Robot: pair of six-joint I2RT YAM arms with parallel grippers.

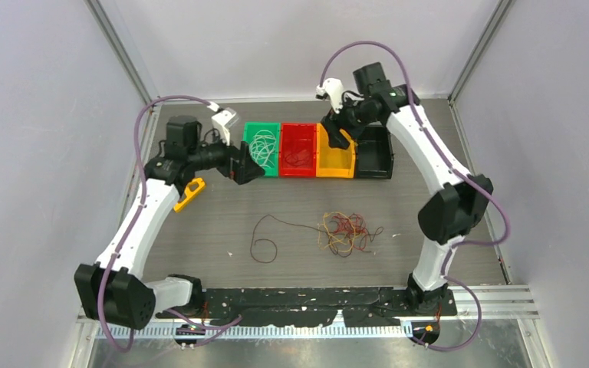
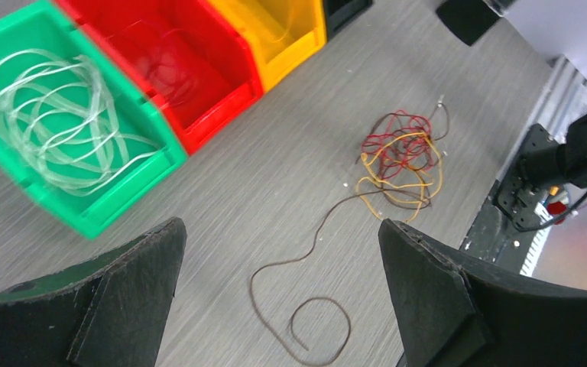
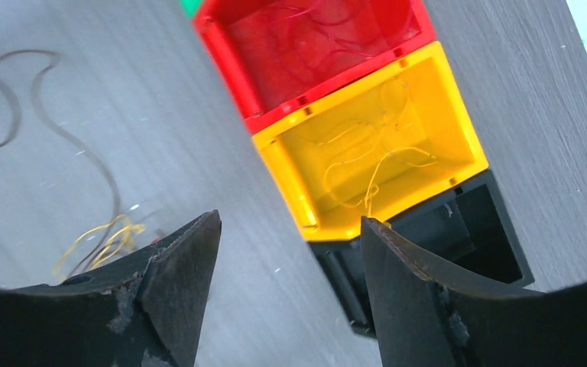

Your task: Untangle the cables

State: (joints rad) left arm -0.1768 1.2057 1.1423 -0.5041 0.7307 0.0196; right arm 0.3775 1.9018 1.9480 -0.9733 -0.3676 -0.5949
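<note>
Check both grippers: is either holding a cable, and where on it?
Nothing is held: left gripper and right gripper both stand open and empty. The right one hangs above the yellow bin, yellow cables lying loose inside.

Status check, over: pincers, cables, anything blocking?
Left pincer open, empty. Right pincer open, empty, above yellow plastic bin. Tangle of thin red, yellow and brown wires on grey table, one brown wire trailing out. Nothing blocking.

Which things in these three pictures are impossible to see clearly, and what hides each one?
- Black plastic bin: interior too dark, top view; a finger of the right gripper covers part, right wrist view.
- Tangled heap of thin red, yellow and brown cables: too fine and overlapped to count, all views.
- Yellow plastic bin: right gripper covers its far end, top view.
- Green plastic bin: cut by top edge, right wrist view.
</note>
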